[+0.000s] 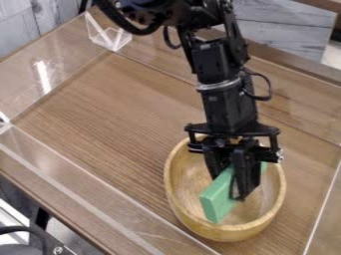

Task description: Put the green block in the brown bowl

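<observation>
The brown bowl (188,203) sits on the wooden table at the front right, a wide shallow dish of light wood. Directly over its middle hangs my gripper (240,185), pointing straight down from the black arm. It is shut on the green block (218,201), a bright green bar held roughly level. The block's middle is between the fingers and an end sticks out on either side, down inside the bowl, close to the floor; whether it touches I cannot tell.
A clear plastic wall (80,174) runs around the wooden table (107,110), with its front edge close to the bowl's left side. A clear triangular piece (104,36) stands at the back. A grey wood-plank wall is behind the table.
</observation>
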`<state>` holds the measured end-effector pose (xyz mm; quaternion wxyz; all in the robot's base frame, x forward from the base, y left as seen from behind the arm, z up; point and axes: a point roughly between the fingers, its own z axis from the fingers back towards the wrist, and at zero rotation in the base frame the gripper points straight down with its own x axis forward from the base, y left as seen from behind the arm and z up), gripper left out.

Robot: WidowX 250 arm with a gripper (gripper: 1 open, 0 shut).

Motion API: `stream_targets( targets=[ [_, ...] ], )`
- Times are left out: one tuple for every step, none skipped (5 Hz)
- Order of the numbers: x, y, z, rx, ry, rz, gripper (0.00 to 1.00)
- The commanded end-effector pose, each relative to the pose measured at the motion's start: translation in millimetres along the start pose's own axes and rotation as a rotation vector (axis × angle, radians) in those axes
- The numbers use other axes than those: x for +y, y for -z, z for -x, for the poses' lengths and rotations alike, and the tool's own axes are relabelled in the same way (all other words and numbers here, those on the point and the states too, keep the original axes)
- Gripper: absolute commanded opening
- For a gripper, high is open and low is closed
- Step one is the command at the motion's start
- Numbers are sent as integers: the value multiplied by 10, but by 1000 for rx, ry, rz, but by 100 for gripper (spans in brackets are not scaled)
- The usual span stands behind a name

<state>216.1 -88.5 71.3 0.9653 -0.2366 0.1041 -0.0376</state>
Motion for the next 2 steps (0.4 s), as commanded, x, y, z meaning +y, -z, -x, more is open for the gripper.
stream_targets(
  targets=[
    [-46, -135, -104, -45, 28, 9, 0],
    [-47, -142, -103, -38, 31, 11, 0]
  ],
)
